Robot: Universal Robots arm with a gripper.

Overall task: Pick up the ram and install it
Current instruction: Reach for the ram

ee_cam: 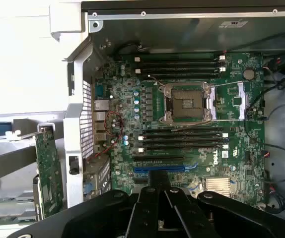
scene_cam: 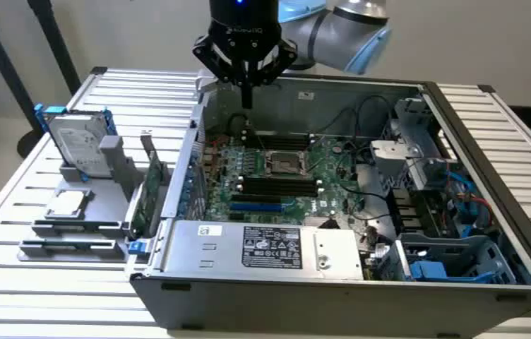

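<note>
The gripper hangs over the motherboard in the open computer case. Its two black fingers are pressed tight together with nothing between them, so it's empty-handed. There is white lettering on the gripper body, too small to read.

The ram is well apart from it. It's a thin dark-green stick lying flat in the front slot of the grey holder, near the table's front corner on the exterior view's left. In the same holder a square silver processor sits just behind the ram. A hard drive in a blue-edged frame stands upright behind that. The taller green expansion card stands on edge between the holder and the case.

Inside the case, the power supply runs along the near wall. It carries a black label with white print and logos, none of it legible. There's also a small white sticker beside that label.

In the wrist view, the closed gripper points down over the motherboard. White DELL lettering is printed on the green board. The long black slots flank the bare processor socket, and every slot is unfilled. A blue slot lies just ahead of the fingertips. A white label on the case wall can't be read.
</note>
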